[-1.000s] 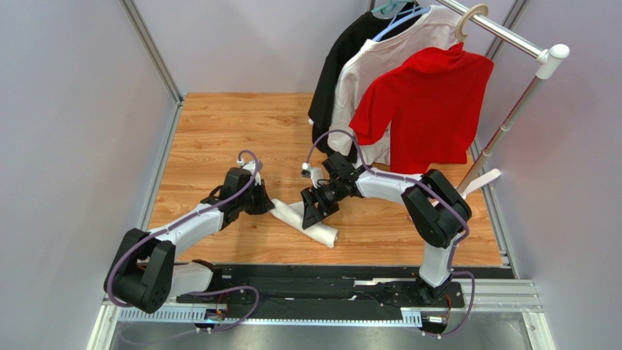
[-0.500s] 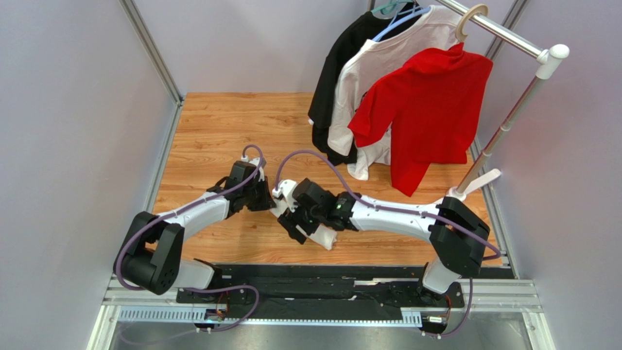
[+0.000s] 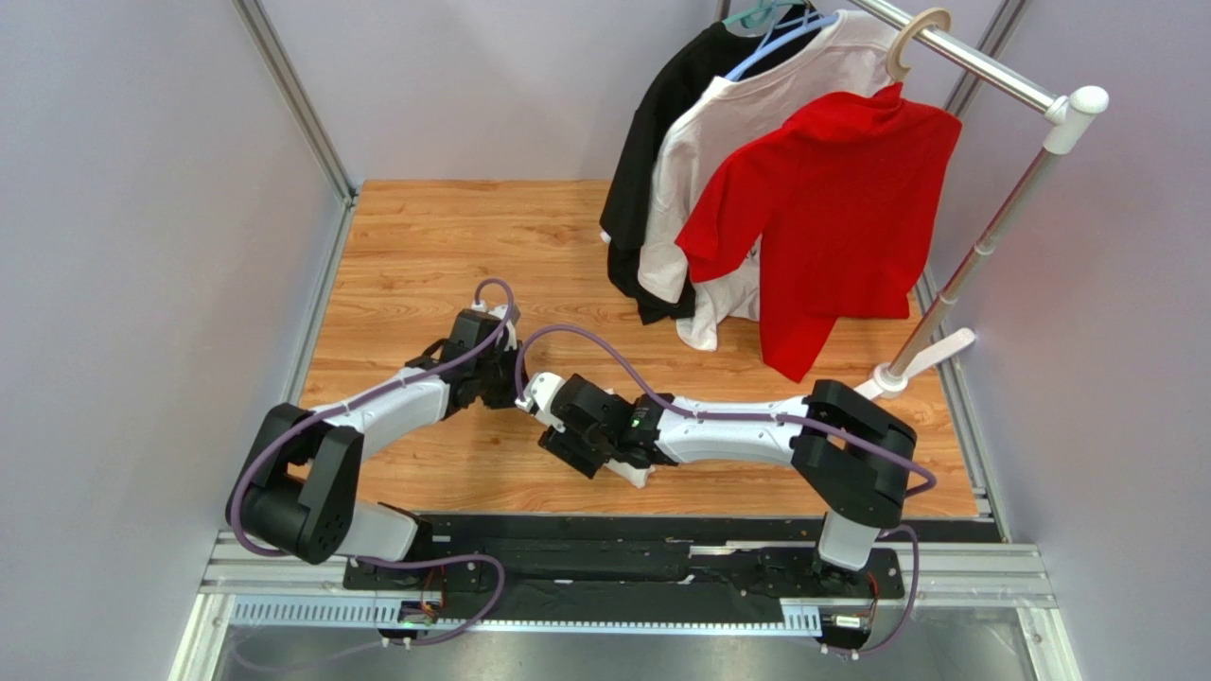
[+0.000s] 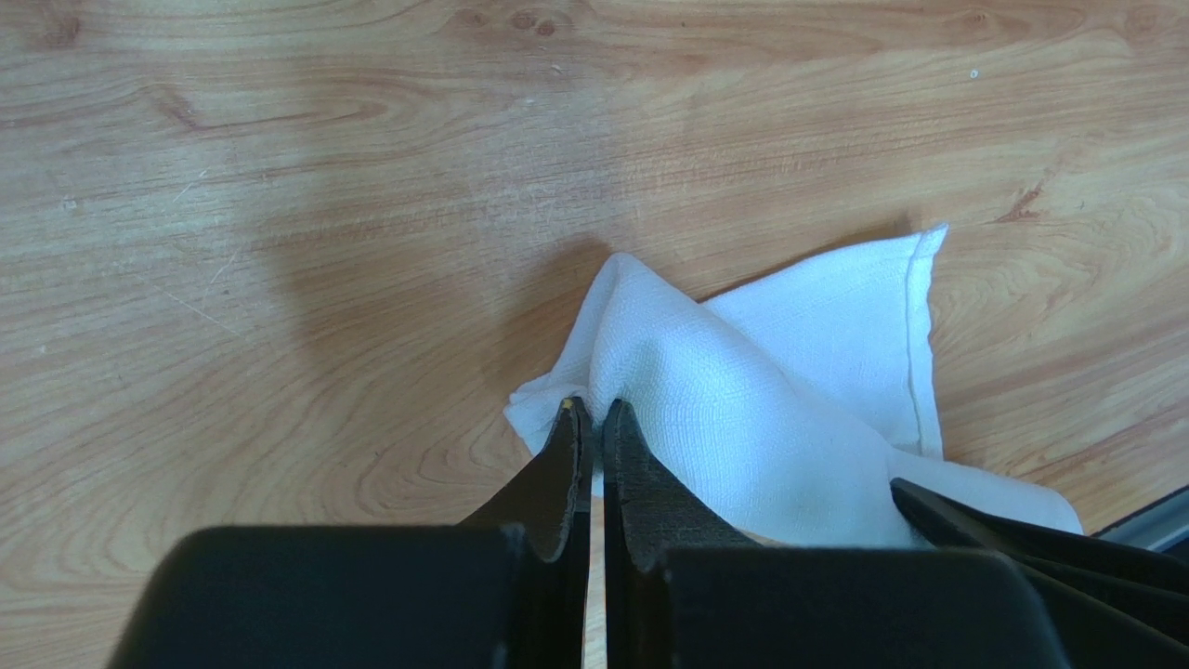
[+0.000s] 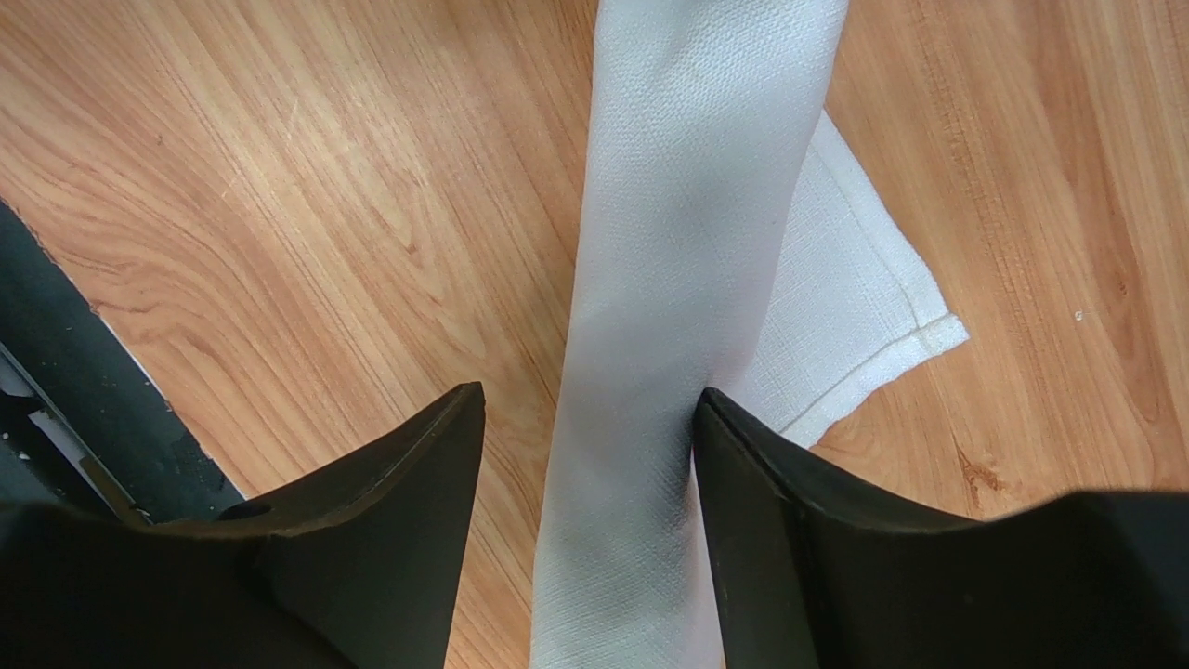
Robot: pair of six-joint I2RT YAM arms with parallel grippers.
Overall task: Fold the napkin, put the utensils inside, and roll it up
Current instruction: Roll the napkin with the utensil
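Overhead: both arms reach in over the wooden desk (image 3: pixel 427 241) and meet near its middle front. The left tool (image 4: pixel 589 409) and right tool (image 5: pixel 586 402) sit close together. The right arm is stretched across toward the left, low over the wood.

Napkin (image 5: pixel 698 167): plain white cloth, rolled into a long tube. It lies on the desk toward the front edge, between the two arms. One flat hemmed corner sticks out from under the roll. From overhead the right arm covers most of it.

Right tool: fingers (image 5: pixel 782 516) apart, straddling the roll from above. The finger on the side of the loose corner touches the roll. The other stands clear, with bare wood between it and the cloth. Not clamped.

Left tool: fingers (image 4: pixel 551 474) pressed together, tips down at the edge of the napkin's loose end. The cloth humps into a soft peak just beside them. Cannot tell whether a thin fold is caught between the tips.

Back right of the desk: a clothes rail (image 3: pixel 981 64) carries a black shirt (image 3: pixel 661 142), a white shirt (image 3: pixel 725 142) and a red shirt (image 3: pixel 832 213) on hangers. All three hang well apart from the napkin.
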